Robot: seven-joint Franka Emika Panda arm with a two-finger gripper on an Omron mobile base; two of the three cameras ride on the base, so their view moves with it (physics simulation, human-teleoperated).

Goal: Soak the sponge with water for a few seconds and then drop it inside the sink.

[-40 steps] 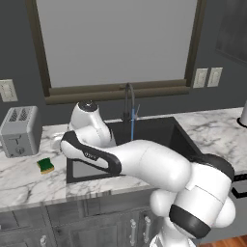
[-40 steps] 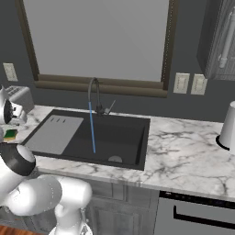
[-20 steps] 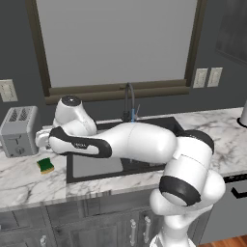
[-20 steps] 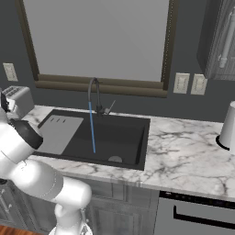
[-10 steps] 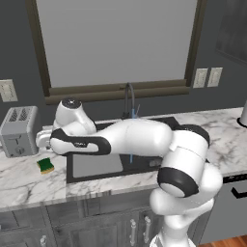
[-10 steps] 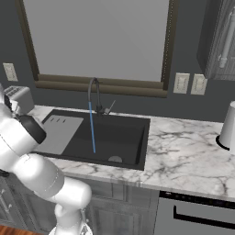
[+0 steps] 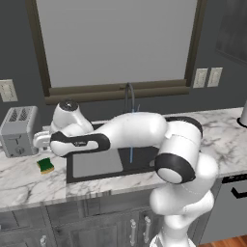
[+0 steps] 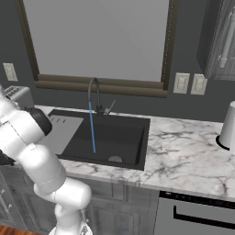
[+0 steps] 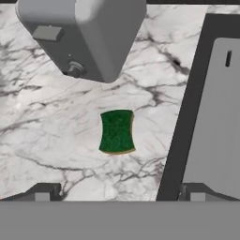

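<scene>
Now swung left past the sink (image 7: 140, 157), end effector (image 9: 117, 197) spread wide and empty above the sponge (image 9: 116, 131), beside the toaster (image 9: 84, 33)

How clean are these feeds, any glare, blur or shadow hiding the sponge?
Hand view: sponge sharp on the counter, evenly lit, no glare. Left base view: sponge small but clear beside the toaster. Right base view: the arm blocks the left edge; water crisp.

Sponge (image 9: 116, 131) on marble counter (image 9: 56, 140), between toaster (image 9: 84, 33) and sink (image 9: 206, 108).
</scene>
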